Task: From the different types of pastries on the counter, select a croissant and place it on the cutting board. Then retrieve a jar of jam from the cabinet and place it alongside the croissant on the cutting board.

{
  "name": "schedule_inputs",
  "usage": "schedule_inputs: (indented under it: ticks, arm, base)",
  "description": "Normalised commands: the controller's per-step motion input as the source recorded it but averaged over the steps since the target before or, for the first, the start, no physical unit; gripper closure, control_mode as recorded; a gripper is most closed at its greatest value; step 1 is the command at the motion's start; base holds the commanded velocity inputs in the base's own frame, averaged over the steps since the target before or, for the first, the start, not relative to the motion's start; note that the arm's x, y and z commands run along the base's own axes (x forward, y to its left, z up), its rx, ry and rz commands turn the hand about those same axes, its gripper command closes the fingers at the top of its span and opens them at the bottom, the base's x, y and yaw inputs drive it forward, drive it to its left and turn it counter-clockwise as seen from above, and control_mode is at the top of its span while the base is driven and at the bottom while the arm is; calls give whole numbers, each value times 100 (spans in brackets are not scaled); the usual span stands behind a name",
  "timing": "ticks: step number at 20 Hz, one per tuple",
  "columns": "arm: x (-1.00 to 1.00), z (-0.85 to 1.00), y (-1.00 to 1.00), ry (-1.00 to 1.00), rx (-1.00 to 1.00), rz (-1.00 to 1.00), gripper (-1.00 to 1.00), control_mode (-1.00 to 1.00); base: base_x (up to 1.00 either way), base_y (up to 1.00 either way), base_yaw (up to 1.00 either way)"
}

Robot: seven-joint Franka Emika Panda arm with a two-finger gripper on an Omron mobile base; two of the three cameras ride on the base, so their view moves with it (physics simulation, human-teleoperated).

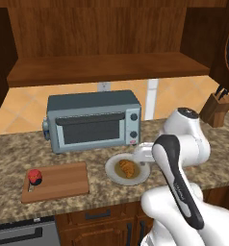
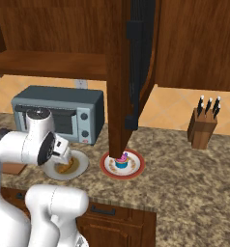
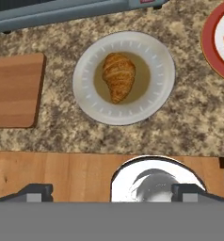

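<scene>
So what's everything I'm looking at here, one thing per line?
croissant: one, golden-brown, lying on the grey plate
grey plate: one, pale grey, on the counter in front of the toaster oven
cutting board: one, reddish-brown, on the counter left of the grey plate
jar of jam: one, dark red, standing on the cutting board's left end
cupcake: one, pink frosting and blue wrapper, on the red-rimmed plate
red-rimmed plate: one, on the counter right of the grey plate
toaster oven: one, grey-blue, at the back
knife block: one, brown, far right
cabinet: dark brown, above
counter: speckled brown
pincer: one, dark tips, open, above the croissant
</scene>
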Motion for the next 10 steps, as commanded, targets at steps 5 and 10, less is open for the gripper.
schedule_inputs:
  ticks: [5,10]
  arm:
    - [25,4,-8,-10,2,7,-100,-100]
    - [47,-14,19,-3,-5,-1,-100,-100]
  base:
    - [0,0,0]
    - [0,0,0]
